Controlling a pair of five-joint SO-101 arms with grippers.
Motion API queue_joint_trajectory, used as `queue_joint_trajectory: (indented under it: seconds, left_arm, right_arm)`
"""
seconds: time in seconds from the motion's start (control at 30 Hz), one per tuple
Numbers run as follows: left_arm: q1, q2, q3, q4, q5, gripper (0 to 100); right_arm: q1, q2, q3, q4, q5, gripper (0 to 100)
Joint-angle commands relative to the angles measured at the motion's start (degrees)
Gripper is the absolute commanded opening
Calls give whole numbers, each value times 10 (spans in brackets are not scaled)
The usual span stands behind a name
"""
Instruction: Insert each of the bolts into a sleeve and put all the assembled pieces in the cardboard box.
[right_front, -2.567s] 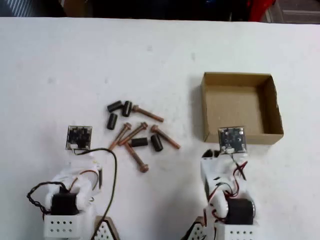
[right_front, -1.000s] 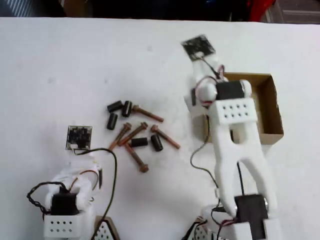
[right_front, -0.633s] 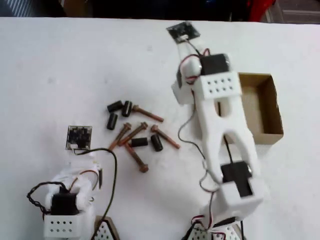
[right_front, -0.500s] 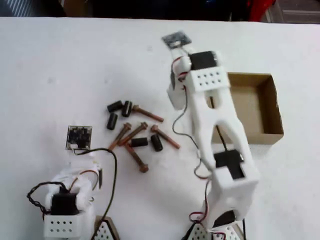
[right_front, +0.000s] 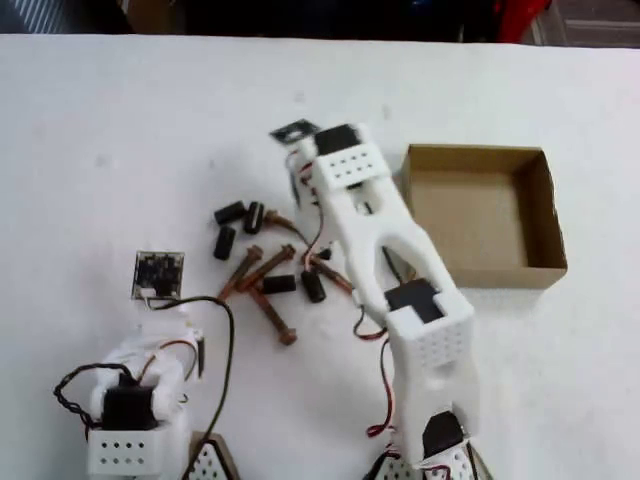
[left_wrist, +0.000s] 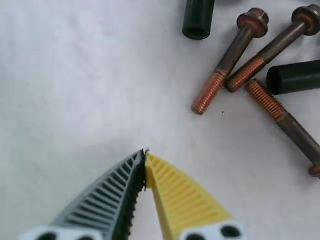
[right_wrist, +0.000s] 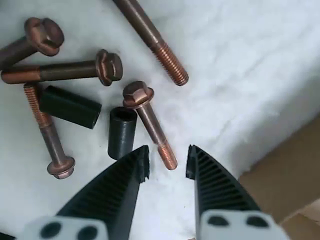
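The cardboard box (right_front: 475, 215) is set on the right of the white table (right_front: 120, 110), open at the top. Plain brown floor and walls are seen inside it. One corner of it is caught in the right wrist view, cut off by the frame's edge.

The bolts (right_front: 266, 267) and sleeves (right_front: 224, 242) are scattered loose on the table left of the box. The bolts are copper-coloured metal with flanged hexagonal heads, smooth shanks and threaded ends. The sleeves are short, matt black, hollow tubes. Whether the sleeve by the head of the farthest bolt touches it cannot be told.

The white right arm (right_front: 365, 215) is stretched over the right side of the pile, and part of the pile is hidden beneath it. The right gripper (right_wrist: 167, 162) is held open, its dark ribbed fingers apart, and the threaded tip of one bolt (right_wrist: 149, 122) is seen in the gap. A sleeve (right_wrist: 121, 132) lies just beside that bolt.

The left gripper (left_wrist: 145, 165) is closed on nothing. Its grey and yellow ribbed fingers meet at the tips over bare table, near three bolts. The left arm (right_front: 130, 410) is folded at the near left.
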Motion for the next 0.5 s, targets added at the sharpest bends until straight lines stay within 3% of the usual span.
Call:
queue_joint_trajectory:
  seconds: [0.0,0.47]
  left_arm:
    - [-1,-4,-2,3,-2,25]
    - [-1,-4,-2,3,-2,25]
  right_arm:
    - [7,-94,-24,10,-4,120]
    - [-15,-411,-1,44,1,120]
